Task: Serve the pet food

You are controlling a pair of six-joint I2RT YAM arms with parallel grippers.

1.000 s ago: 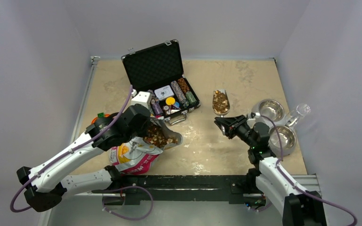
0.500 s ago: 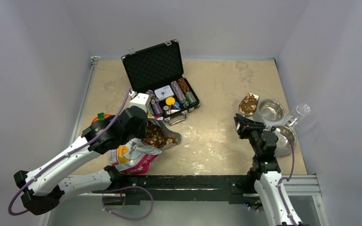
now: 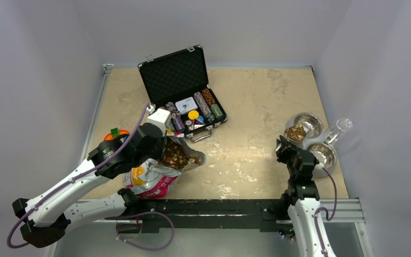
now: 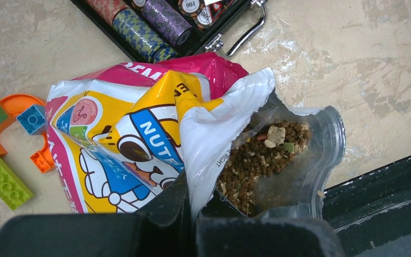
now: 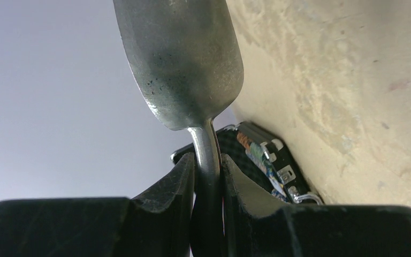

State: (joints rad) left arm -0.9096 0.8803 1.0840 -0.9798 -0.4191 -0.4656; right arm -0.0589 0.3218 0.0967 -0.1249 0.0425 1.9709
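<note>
The printed pet food bag (image 3: 155,176) lies open at the near left, brown kibble (image 3: 177,155) showing in its mouth. My left gripper (image 3: 163,140) is shut on the bag's white upper edge (image 4: 214,134); the kibble (image 4: 257,160) fills the open mouth in the left wrist view. My right gripper (image 3: 284,145) is shut on the handle of a metal scoop (image 3: 296,132), which is loaded with kibble and held level over the near-left rim of the far steel bowl (image 3: 313,122). The right wrist view shows the scoop's underside (image 5: 184,59) and my gripper (image 5: 207,166) clamping its handle.
A second steel bowl (image 3: 324,155) sits just right of my right gripper, and a clear glass (image 3: 340,127) lies beside both bowls. An open black case of poker chips (image 3: 184,91) stands at the back left. Toy bricks (image 4: 0,166) lie left of the bag.
My right gripper has carried the loaded scoop from the middle of the table rightward to over the far bowl. My left arm has shifted slightly, still holding the bag.
</note>
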